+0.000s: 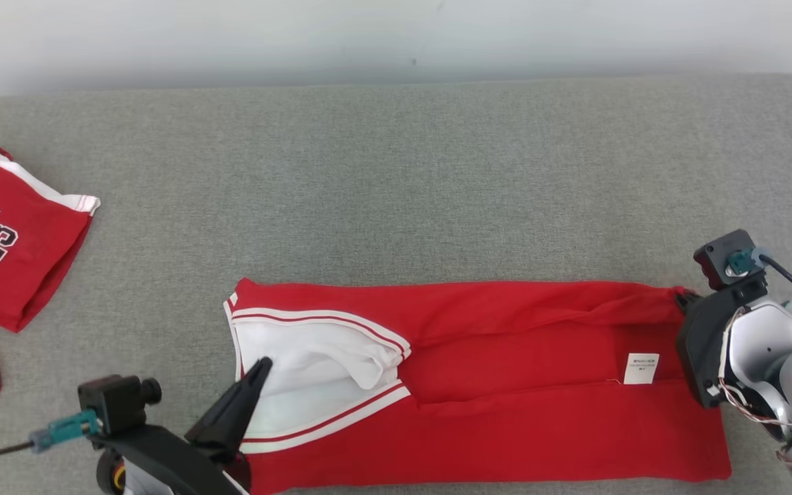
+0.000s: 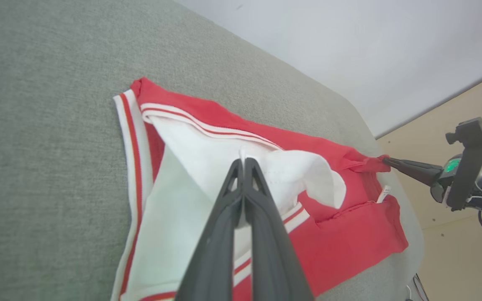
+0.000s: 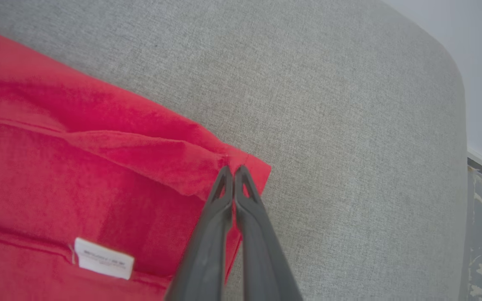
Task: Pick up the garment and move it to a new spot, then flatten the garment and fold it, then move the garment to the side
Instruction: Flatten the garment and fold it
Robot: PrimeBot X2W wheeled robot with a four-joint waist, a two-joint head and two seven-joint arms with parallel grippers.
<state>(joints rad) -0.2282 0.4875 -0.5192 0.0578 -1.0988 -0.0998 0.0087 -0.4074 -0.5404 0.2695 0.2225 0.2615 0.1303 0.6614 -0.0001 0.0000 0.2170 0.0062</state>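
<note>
Left gripper (image 1: 263,364) clamps the garment (image 1: 506,357) at its white-lined end, right gripper (image 1: 678,294) clamps its far right corner, so its long axis spans my arms along the cushion's (image 1: 396,172) front edge.

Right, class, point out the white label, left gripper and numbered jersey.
white label (image 1: 641,368): head view, its middle.
left gripper (image 2: 243,161): left wrist view, between fingertips.
numbered jersey (image 1: 38,240): head view, red chest.

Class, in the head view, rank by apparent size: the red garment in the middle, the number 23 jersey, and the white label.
Largest: red garment.
Next: number 23 jersey, though the frame's left edge cuts it off.
Smallest by far: white label.
</note>
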